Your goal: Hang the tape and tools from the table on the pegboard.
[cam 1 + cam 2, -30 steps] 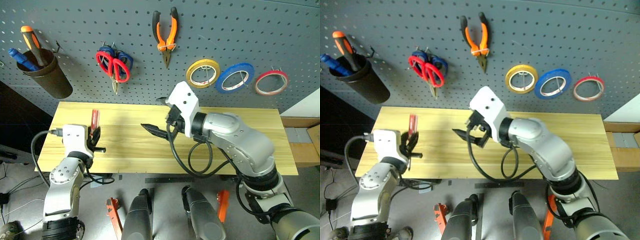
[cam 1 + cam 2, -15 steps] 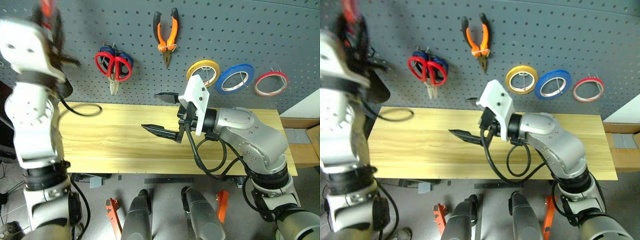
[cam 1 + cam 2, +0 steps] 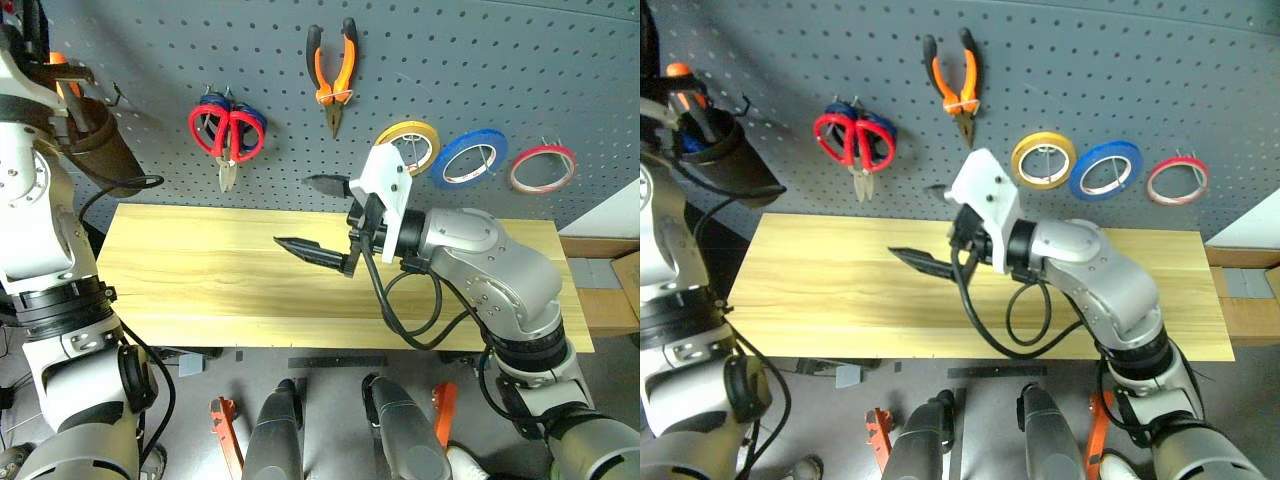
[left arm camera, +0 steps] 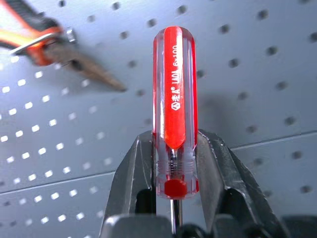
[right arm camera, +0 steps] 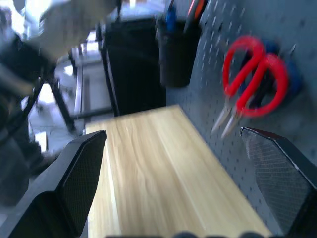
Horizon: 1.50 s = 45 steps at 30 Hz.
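The left gripper [image 4: 173,163] is clamped on the red-handled screwdriver [image 4: 175,99], handle standing up between its fingers, raised close before the pegboard [image 3: 500,60] at the upper left, by the dark cup [image 3: 100,155]. The right gripper [image 3: 315,215] hangs over the table [image 3: 200,290] with its jaws spread wide and nothing between them. On the pegboard hang the red-handled scissors [image 3: 225,130], the pliers [image 3: 332,70], and the red tape ring [image 3: 542,166] beside yellow [image 3: 406,146] and blue rings [image 3: 469,156].
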Each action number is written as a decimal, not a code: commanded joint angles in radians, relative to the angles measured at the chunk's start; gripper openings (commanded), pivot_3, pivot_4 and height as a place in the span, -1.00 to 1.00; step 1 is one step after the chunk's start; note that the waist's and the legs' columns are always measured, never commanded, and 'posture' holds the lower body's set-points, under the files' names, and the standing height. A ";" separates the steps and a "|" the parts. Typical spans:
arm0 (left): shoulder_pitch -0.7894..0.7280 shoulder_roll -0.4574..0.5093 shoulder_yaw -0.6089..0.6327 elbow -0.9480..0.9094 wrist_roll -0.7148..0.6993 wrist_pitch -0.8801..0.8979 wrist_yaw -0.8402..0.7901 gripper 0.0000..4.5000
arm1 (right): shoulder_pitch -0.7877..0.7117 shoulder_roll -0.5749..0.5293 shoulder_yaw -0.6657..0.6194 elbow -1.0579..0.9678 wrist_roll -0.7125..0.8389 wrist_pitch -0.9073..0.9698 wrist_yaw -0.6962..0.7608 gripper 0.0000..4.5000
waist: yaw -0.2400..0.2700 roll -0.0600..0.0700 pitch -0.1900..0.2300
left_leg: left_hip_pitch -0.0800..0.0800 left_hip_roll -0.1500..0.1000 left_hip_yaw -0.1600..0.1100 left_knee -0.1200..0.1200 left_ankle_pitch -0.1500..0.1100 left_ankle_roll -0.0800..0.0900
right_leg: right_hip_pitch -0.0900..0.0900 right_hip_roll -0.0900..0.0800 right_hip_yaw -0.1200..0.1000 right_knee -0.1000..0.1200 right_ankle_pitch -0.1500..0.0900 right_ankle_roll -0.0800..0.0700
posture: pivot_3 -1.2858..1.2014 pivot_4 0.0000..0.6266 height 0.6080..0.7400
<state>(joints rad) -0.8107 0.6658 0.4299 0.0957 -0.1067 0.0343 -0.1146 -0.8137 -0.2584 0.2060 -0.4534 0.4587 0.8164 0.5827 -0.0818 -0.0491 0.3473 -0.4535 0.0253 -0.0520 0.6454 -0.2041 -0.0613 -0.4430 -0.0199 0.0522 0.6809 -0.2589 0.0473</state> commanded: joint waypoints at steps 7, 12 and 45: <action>0.043 0.031 0.030 0.031 0.020 -0.102 0.035 -0.65 | -0.068 0.035 -0.067 -0.007 0.035 -0.066 -0.013 1.00 | 0.002 -0.008 -0.010 | 0.000 0.000 -0.002 0.000 0.000 0.000 | 0.000 -0.001 -0.006 0.000 0.001 -0.001 | -0.03 -0.27 1.00; 0.045 0.014 0.017 0.083 0.029 -0.140 0.058 -0.65 | -0.069 0.035 -0.062 -0.004 0.034 -0.081 -0.016 1.00 | 0.001 -0.008 -0.014 | 0.000 0.001 -0.002 0.000 0.000 -0.001 | 0.000 -0.002 -0.007 0.001 0.001 -0.002 | -0.04 -0.28 1.00; -0.005 -0.078 -0.047 0.214 -0.009 -0.233 0.078 -0.03 | -0.052 0.012 -0.047 -0.007 0.035 -0.073 -0.024 1.00 | -0.001 -0.012 -0.035 | 0.001 0.001 -0.002 0.002 0.000 0.000 | 0.001 -0.001 -0.009 0.002 0.003 -0.004 | -0.06 -0.26 1.00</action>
<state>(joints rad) -0.8095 0.5825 0.3610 0.3470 -0.0981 -0.1656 -0.0354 -0.8693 -0.2436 0.1630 -0.4273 0.4858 0.7519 0.5614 -0.0827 -0.0614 0.3120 -0.4527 0.0265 -0.0536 0.6473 -0.2036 -0.0610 -0.4420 -0.0208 0.0435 0.6830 -0.2563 0.0431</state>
